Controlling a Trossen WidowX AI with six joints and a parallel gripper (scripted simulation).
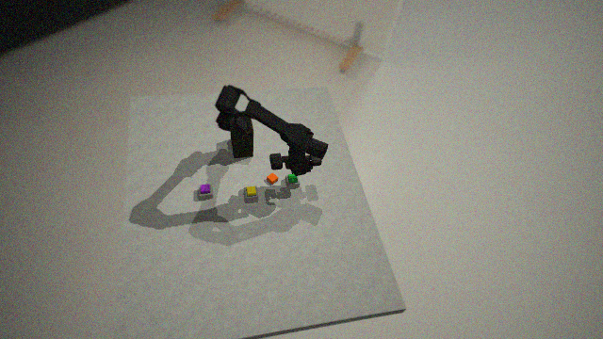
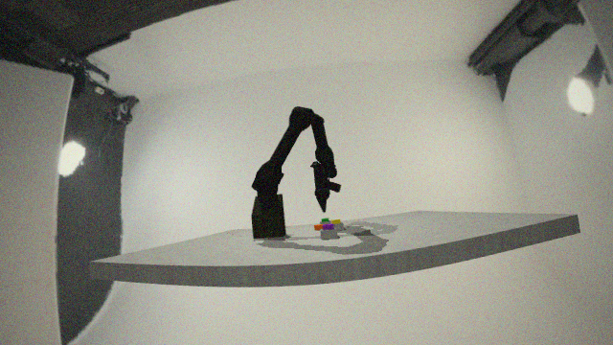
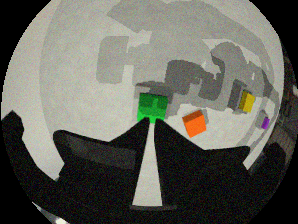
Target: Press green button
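Observation:
The green button sits on a small grey base on the table. My gripper is shut, with its fingertips nearly together and nothing between them. In the exterior view the tips hang a little above the green button, with a small gap. In the wrist view the tips overlap the near edge of the green cap. In the top view the fingertips are hidden behind the gripper body.
An orange block lies close beside the green button. A yellow button stands beyond the block, and a purple button farther along. The arm's shadow crosses the table.

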